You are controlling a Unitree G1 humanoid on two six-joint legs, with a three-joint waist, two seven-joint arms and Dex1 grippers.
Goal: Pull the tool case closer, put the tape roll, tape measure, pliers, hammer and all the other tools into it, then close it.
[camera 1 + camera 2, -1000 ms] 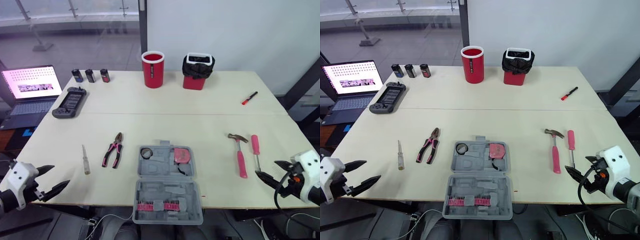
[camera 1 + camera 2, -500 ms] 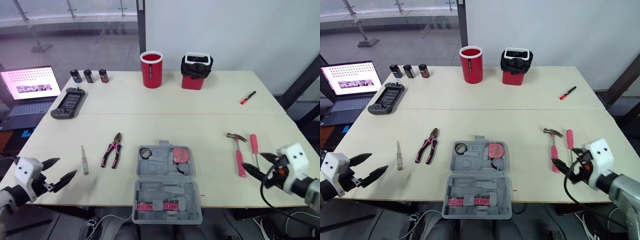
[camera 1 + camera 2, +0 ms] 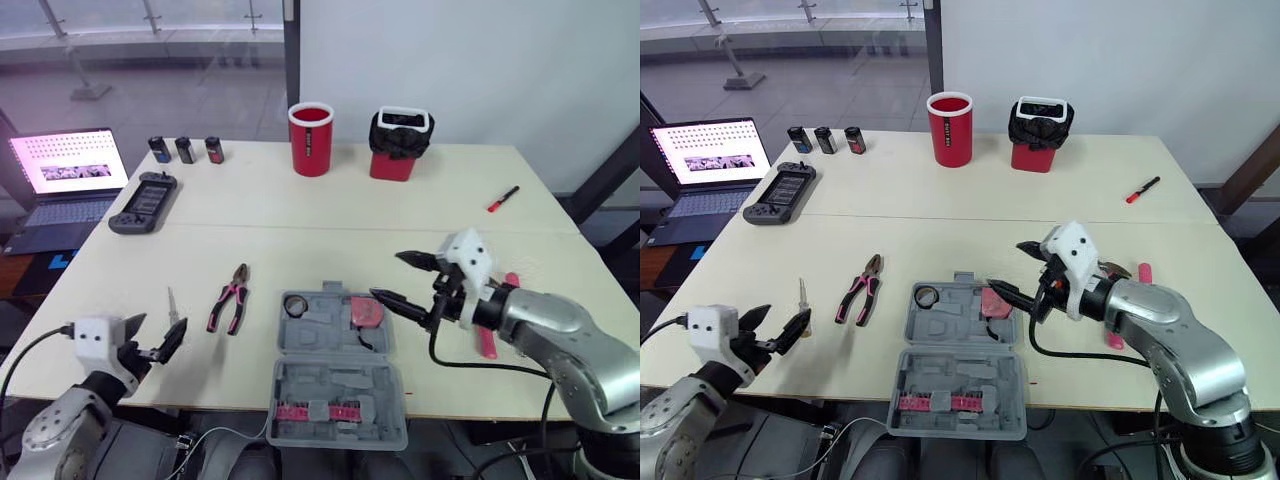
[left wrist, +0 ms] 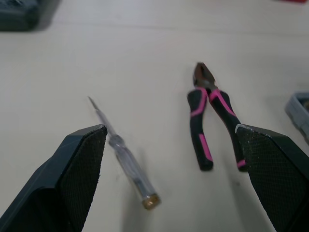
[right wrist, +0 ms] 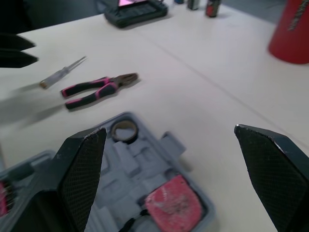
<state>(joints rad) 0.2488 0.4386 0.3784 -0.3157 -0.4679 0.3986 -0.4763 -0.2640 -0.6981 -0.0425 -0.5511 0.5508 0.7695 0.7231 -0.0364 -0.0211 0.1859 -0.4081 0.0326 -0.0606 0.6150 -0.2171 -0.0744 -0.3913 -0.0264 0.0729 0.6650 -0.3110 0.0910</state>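
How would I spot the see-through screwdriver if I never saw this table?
Start at the open grey tool case at the near edge of the table. Left of it lie pink-and-black pliers, and left of those the screwdriver. It is the thin one with a clear handle, no pink.

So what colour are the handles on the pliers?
The pliers have black handles with pink stripes, clearest in the left wrist view.

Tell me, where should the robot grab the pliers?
Probably across both pink-and-black handles of the pliers, coming down from above with the left gripper, which is open and nearest. They lie flat, handles toward the robot, nose pointing away.
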